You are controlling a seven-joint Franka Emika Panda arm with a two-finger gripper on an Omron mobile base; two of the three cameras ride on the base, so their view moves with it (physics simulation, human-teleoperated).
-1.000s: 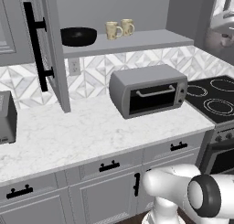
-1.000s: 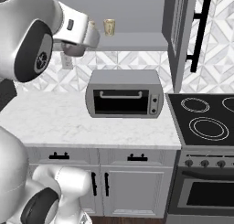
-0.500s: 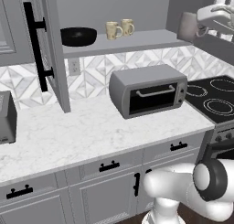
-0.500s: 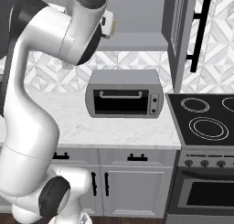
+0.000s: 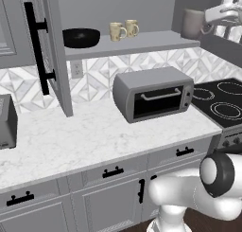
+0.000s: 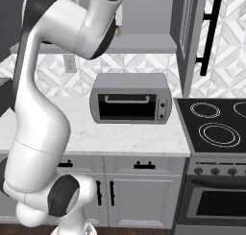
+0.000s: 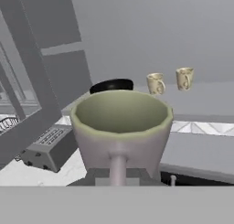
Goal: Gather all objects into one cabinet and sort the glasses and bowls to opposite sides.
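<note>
On the far left of the left base view the cabinet door (image 5: 52, 51) stands open, its long black handle (image 5: 38, 49) facing the room, and on the grey shelf (image 5: 142, 40) behind it the black bowl (image 5: 81, 37) sits at the left end, with the two cream mugs (image 5: 124, 30) close together a little to its right. Further right, in front of the shelf and above the worktop, the pincer (image 5: 215, 22) holds the third mug, the grey mug (image 5: 193, 23), in the air. The hand view shows this mug (image 7: 121, 127) from close, upright, its handle toward the camera; the pincer is nearly fully closed, I judge on that handle, though the finger tips themselves are hidden. So the step in hand seems to be the carrying of the last mug toward the cabinet — the bowl and the cream mugs are already inside. The next move, I think, calls for bringing the mug leftward over the shelf and setting it down beside the cream mugs, well apart from the bowl, keeping it upright and clear of the toaster oven (image 5: 153, 93) on the worktop (image 5: 94, 136) below. The arm (image 6: 57, 85) rises tall from the base, bends at the elbow and reaches high — its hand is at shelf height.
</note>
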